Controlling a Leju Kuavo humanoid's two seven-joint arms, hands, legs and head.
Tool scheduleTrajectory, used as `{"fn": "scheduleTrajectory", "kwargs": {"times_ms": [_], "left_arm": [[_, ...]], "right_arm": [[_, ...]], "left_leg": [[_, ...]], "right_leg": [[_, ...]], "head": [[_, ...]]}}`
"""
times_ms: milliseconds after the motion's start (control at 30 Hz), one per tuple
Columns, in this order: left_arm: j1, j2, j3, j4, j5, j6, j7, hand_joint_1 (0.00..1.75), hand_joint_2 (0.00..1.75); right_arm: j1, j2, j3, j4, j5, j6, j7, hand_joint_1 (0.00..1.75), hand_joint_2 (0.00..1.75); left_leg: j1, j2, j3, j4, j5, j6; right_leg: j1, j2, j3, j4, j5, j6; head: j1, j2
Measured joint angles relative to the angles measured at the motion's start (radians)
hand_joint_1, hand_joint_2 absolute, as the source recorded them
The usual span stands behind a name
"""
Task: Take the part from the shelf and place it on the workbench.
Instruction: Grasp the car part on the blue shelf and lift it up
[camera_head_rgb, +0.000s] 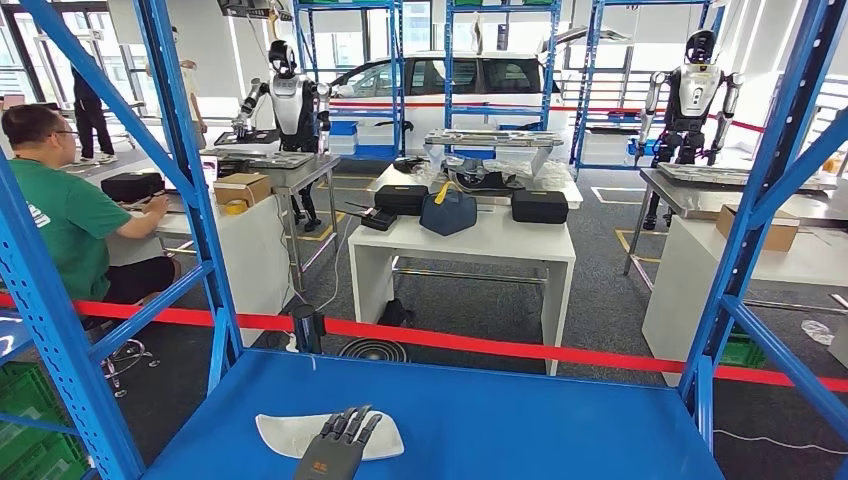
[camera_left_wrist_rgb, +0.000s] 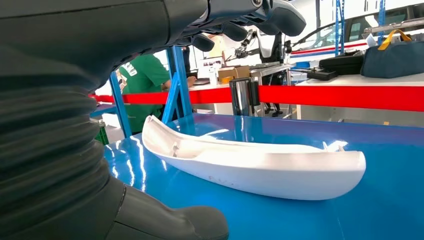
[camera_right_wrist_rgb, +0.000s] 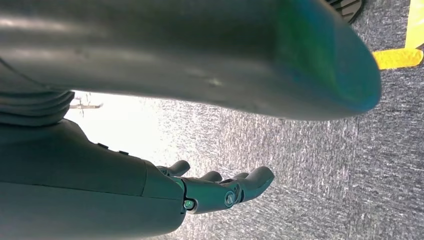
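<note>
Part (camera_head_rgb: 290, 433) lies flat on blue shelf (camera_head_rgb: 520, 420). Left hand (camera_head_rgb: 338, 447) hovers above its near edge, fingers spread, gripping nothing. Right hand (camera_right_wrist_rgb: 220, 192) hangs over grey floor (camera_right_wrist_rgb: 325, 175), fingers loose, empty.

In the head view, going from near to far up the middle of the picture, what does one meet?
Robot's left hand → long white curved plastic part on the blue shelf → red barrier tape → white table bearing a dark blue bag → white car.
</note>
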Motion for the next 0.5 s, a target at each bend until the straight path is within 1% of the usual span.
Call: {"fn": "scheduleTrajectory", "kwargs": {"times_ms": [133, 367, 500], "left_arm": [[0.001, 0.002, 0.0, 0.004, 0.012, -0.004, 0.032, 0.0, 1.75], [0.008, 0.021, 0.005, 0.015, 0.062, -0.07, 0.118, 0.0, 1.75], [0.009, 0.028, 0.015, 0.016, 0.07, -0.08, 0.174, 0.0, 1.75]], "right_arm": [[0.0, 0.0, -0.001, 0.0, 0.004, 0.0, 0.0, 0.0, 0.0], [0.002, 0.002, -0.002, 0.0, 0.009, 0.0, 0.007, 0.0, 0.0], [0.003, 0.004, -0.009, 0.0, 0.012, 0.0, 0.01, 0.0, 0.0]], "left_leg": [[0.0, 0.0, 0.0, 0.0, 0.0, 0.0], [0.0, 0.0, 0.0, 0.0, 0.0, 0.0], [0.0, 0.0, 0.0, 0.0, 0.0, 0.0]], "right_leg": [[0.0, 0.0, 0.0, 0.0, 0.0, 0.0], [0.0, 0.0, 0.0, 0.0, 0.0, 0.0], [0.0, 0.0, 0.0, 0.0, 0.0, 0.0]], "head": [[0.0, 0.0], [0.0, 0.0], [0.0, 0.0]]}}
